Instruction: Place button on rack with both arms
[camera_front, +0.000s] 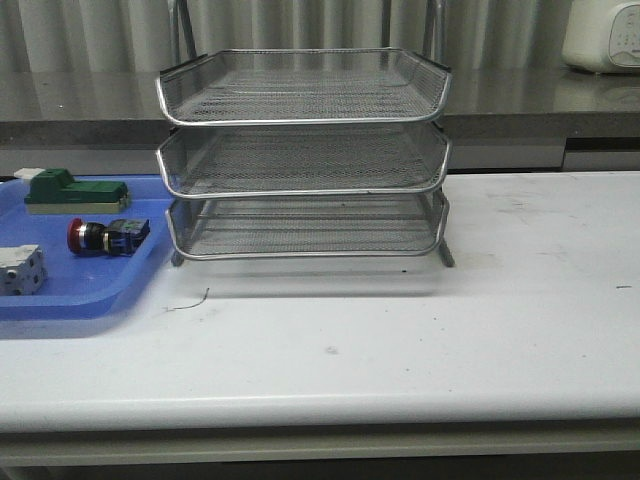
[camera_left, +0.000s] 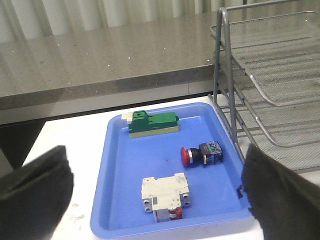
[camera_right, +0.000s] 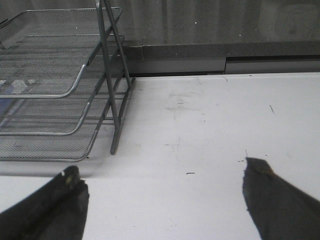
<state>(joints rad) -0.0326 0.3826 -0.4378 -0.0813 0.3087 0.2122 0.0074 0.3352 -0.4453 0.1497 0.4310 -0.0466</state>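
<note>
Between the two dark fingers of the left gripper (camera_left: 155, 200), spread wide, nothing is held; only tray and parts show in the gap. Left wrist view looks down on the blue tray (camera_left: 120, 150), with the arm apart from its contents, no contact with anything. Right gripper (camera_right: 165, 200) likewise spread wide and empty, over bare white table (camera_right: 210, 125), beside the rack's end post.

Button (camera_left: 202, 154) lies on its side in the blue tray, red cap pointing away from the rack, on the tray's rack-side half. Near it in the tray: a green-and-white block (camera_left: 152, 124) toward the far edge, a white breaker-like part (camera_left: 165, 194) toward the near edge. None of the three touch each other.

Rack (camera_front: 305, 150) stands mid-table just beside the tray, three mesh tiers, all empty as far as the front view shows. Neither arm appears in the front view.

Progress, as a judgement: nothing done yet. Button ungrasped, rack unloaded. Left to do: pick up the button with the left arm, which is the one over the tray; bring it to the rack, perhaps by handing it to the right arm; set it on a tier.

Writing: none readable. A small label-like patch on the button's rear block is too small to make out. No brand marks legible on the tray, rack or parts.
</note>
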